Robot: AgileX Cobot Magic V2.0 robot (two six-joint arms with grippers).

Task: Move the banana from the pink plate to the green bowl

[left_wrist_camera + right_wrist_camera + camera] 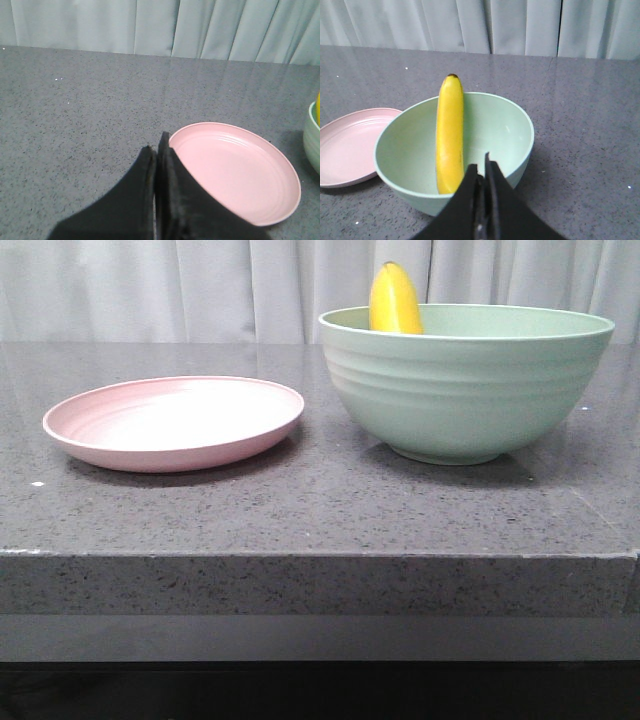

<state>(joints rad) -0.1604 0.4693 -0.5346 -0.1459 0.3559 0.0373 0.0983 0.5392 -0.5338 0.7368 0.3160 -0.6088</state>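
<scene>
Speckled grey tabletop [320, 510], pale curtain | banana [449, 135] leans inside green bowl [465, 380], 3 o'clock of bare pink plate [175, 423] | left gripper [157, 156], right gripper [481, 172] pinched closed, holding nothing | transfer looks complete; next: retreat only.

— What colours do we have here?

— We see a bright yellow banana [449, 137] with a small dark tip, and a faint brownish fleck low on its skin. The green bowl [465, 385] is pale mint, inside and out, with horizontal ridges banding its outer wall.

— And the pink plate [172, 423]?

— Pale matte pink, with faint concentric rings, which we see best from the left wrist. The surface [320, 510] is dark grey stone, finely speckled with lighter grains and a few white flecks.

— Anything else?

— The curtain [200, 285] behind is pale grey-white in vertical folds. Both the left gripper [156, 150] and the right gripper [481, 167] are plain matte black.
</scene>
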